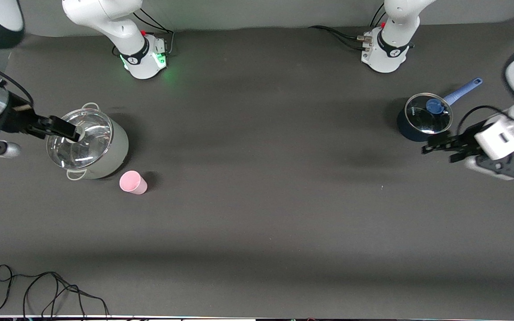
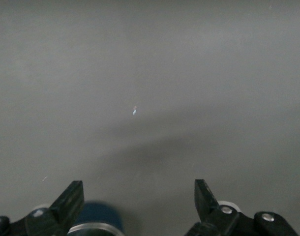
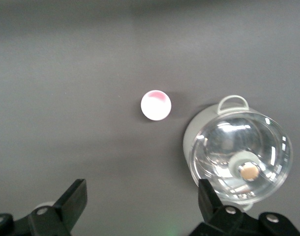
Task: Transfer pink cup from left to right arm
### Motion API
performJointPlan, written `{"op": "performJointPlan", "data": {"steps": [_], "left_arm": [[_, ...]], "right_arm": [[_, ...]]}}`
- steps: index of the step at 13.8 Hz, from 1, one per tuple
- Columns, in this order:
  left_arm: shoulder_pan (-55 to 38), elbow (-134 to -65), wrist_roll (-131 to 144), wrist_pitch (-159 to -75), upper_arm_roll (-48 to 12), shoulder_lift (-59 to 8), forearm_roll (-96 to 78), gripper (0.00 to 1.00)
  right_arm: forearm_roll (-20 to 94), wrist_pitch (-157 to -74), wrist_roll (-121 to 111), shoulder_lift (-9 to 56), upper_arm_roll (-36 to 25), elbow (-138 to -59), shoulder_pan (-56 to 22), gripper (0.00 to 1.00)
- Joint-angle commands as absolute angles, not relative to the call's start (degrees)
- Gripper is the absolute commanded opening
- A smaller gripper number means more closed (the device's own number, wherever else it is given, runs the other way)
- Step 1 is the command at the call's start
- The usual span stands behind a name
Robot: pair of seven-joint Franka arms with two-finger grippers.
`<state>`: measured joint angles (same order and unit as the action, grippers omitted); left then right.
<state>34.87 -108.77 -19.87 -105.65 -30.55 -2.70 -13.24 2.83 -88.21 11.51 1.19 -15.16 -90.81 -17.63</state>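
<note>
Small pale-pink plastic cup (image 1: 133, 182) upright on dark grey table mat (image 1: 257, 214), just beside pale green steel pot w/ glass lid (image 1: 86, 143), nearer front camera than pot, untouched. Right gripper (image 1: 70, 130) up over pot lid, fingers (image 3: 74, 199) spread, nothing held. Left gripper (image 1: 431, 147) well apart from pot, at left arm's end, beside lidded dark blue saucepan (image 1: 424, 117), fingers (image 2: 71, 201) spread, empty

Pink cup (image 3: 156, 104) beside lidded pot (image 3: 238, 157)
</note>
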Motion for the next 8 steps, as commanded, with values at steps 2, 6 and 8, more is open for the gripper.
{"op": "performJointPlan", "data": {"steps": [2, 6, 8], "left_arm": [[34.02, -102.84, -12.33, -98.54, -30.32, -2.02, -7.57, 1.0], [32.79, -100.73, -6.34, -96.86, -31.11, -0.44, -5.89, 1.0], [27.38, -99.32, -4.67, -95.37, -28.06, -0.79, -5.28, 1.0]], "right_arm": [[0.62, -86.84, 11.95, 2.28, -15.29, -89.21, -17.67, 1.0], [0.88, -86.57, 11.95, 2.29, -15.29, -89.3, -17.75, 1.0], [0.88, -86.57, 11.87, 2.29, -15.29, -89.3, -17.75, 1.0]]}}
